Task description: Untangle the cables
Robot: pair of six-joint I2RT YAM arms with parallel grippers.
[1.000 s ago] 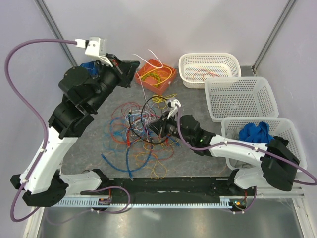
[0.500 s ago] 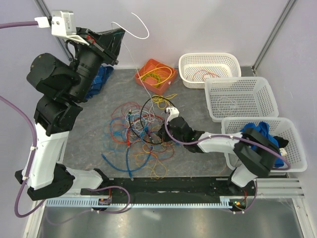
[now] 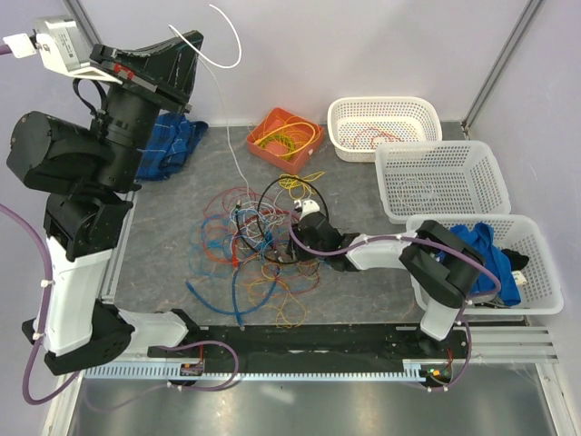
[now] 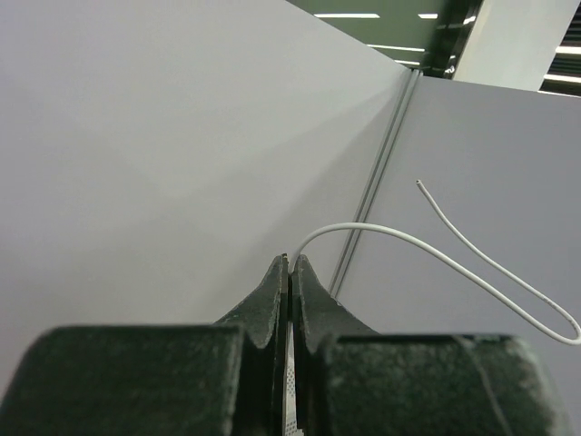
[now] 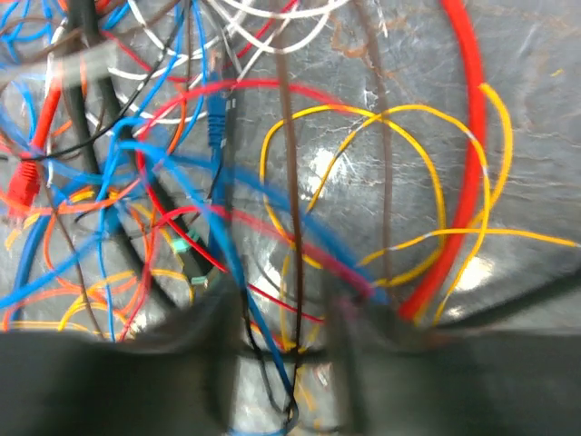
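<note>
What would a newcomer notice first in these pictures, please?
The left end effector, high at the far left, pinches a white cable that runs down to the tangle of cables in the middle of the table. The right end effector sits low in that tangle.

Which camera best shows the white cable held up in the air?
Top external: the white cable runs from the left fingers down to the pile. Left wrist shows only its free end. Right wrist shows white strands, maybe not it.
</note>
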